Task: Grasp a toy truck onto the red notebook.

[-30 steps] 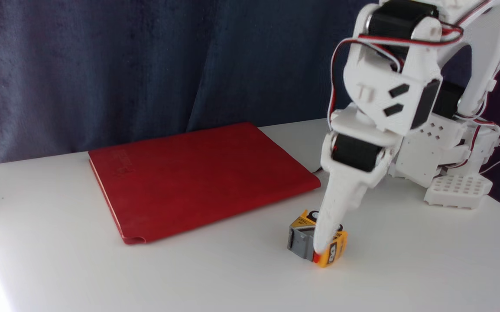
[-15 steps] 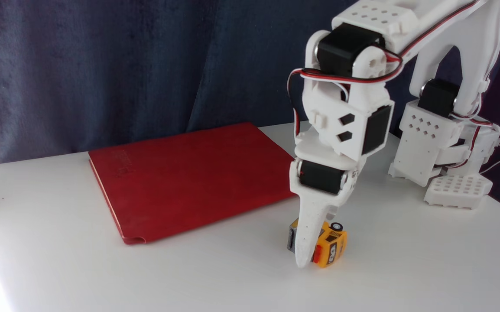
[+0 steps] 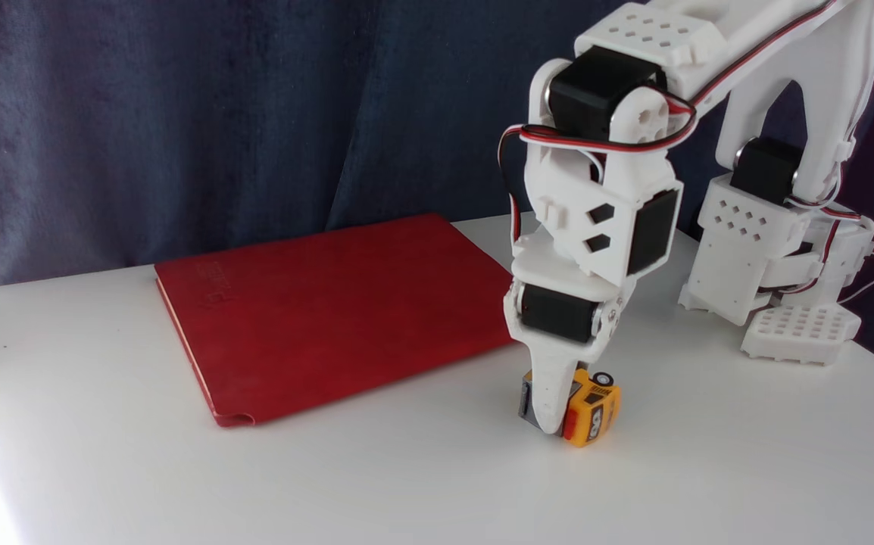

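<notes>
Here, end effector (image 3: 554,424) gripping toy truck (image 3: 592,412), beside red notebook (image 3: 331,306)

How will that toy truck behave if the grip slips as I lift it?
The toy truck looks like small hard plastic, so probably light and rigid. Its smooth sides may slide between the gripper fingers. It lies tipped with a wheel up, so it would likely skid rather than roll on the white table.

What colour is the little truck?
Orange-yellow with a grey back, seen in the fixed view: the truck.
</notes>
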Robot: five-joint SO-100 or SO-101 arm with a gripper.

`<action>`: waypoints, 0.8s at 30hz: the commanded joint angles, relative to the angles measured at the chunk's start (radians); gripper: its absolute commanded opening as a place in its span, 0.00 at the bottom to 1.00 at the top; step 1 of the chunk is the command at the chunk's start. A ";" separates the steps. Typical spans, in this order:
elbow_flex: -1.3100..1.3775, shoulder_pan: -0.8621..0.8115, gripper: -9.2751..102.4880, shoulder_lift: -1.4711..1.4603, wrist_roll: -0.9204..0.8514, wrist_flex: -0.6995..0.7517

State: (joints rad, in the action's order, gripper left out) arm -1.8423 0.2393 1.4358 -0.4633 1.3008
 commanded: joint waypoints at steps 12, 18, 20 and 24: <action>0.044 -0.083 0.08 0.690 -0.129 0.433; 0.509 -0.402 0.08 0.417 -0.215 0.505; 0.606 -0.494 0.08 0.273 -0.249 0.503; 0.653 -0.614 0.08 0.084 -0.318 0.488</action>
State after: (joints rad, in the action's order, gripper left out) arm -1.2517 -0.3022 1.5754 -0.7532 1.7871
